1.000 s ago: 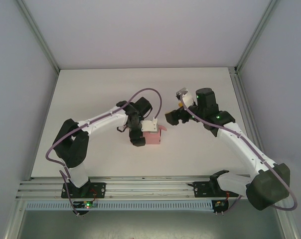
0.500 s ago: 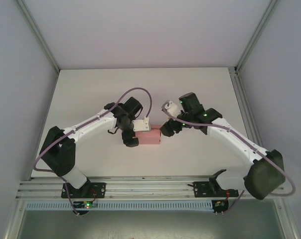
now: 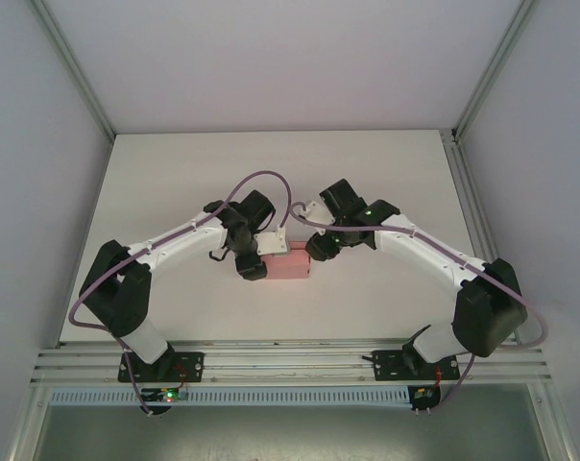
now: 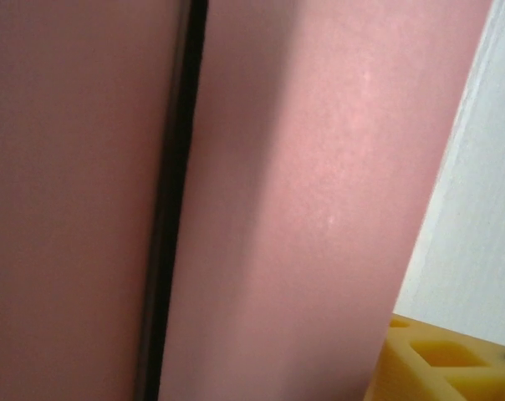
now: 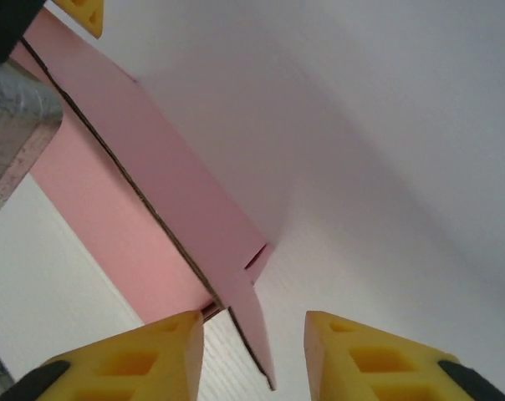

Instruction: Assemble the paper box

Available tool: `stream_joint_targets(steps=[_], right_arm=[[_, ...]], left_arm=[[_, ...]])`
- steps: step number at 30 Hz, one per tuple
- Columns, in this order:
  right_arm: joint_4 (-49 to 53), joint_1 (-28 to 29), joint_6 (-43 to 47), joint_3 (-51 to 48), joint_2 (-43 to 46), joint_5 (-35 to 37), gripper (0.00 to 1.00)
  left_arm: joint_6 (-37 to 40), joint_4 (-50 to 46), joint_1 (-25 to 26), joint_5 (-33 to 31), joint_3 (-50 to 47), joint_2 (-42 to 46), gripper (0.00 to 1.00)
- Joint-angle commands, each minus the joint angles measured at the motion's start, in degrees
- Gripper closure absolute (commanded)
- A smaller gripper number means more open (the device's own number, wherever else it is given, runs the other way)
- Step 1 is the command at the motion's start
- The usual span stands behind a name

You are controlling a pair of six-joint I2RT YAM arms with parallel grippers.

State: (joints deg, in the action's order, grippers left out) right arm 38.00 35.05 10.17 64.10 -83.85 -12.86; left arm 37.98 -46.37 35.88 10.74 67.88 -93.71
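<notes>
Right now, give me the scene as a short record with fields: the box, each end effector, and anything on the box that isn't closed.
object: paper box, pale pink, folded into a rectangular shape
resting on: table
left end effector: at the box's left end, apparently gripping it
right end effector: open, at the box's right end
unclosed part: flap sticking out from the right end, pointing into the gap between the right fingertips

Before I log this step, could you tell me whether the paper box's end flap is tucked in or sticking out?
Sticking out: in the right wrist view, the flap of the paper box juts past its end.
</notes>
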Motion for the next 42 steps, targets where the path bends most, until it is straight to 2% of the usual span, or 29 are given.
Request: stream_joint_targets(steps=[1,5,8,14,18,24,27,31,39,42], right_arm=[[0.8,0.5,-0.5,1.7,-0.2,2.9,0.74],[0.7,0.5,-1.8,1.7,0.4,-0.3,0.92],[0.8,0.5,-4.0,2.0,0.5,-1.0,0.97],[-2.2,0.7,-18.3,4.1,-3.1,-4.5,1.0],[-8.8,0.8,-29.5,2.3,-3.4,-7.5,1.0],[-14.4,0.2,-38.8,-1.0,-1.7,-11.3,1.0],[-15.6,0.4,-36.5,-1.9,-1.9,-12.9,1.0],[-15.0,0.0,-32.1,-3.5,-2.9,-8.2,1.0],[-18.5,0.9,-17.4,-10.2,-1.7,3.0,1.0],[-19.4,1.0,-15.3,-11.6,-1.2,3.4,1.0]], left_arm=[[-1.3,1.9,-0.5,1.0,0.2,0.7,0.38],[-2.8,3.2,-0.6,1.3,0.0,1.3,0.45],[-4.3,3.7,-0.6,2.5,0.4,0.7,0.49],[-7.1,5.9,-0.4,2.3,1.6,-1.5,0.52],[-7.5,6.2,-0.3,2.0,2.3,-2.1,0.52],[-7.6,6.6,-0.4,1.1,2.2,-2.3,0.52],[-7.5,7.1,-0.3,1.4,2.1,-2.3,0.52],[-7.5,7.8,-0.4,1.1,2.2,-2.2,0.51],[-7.6,7.5,-0.4,0.2,2.4,-2.2,0.49],[-7.9,7.0,-0.4,-0.2,3.0,-2.3,0.49]])
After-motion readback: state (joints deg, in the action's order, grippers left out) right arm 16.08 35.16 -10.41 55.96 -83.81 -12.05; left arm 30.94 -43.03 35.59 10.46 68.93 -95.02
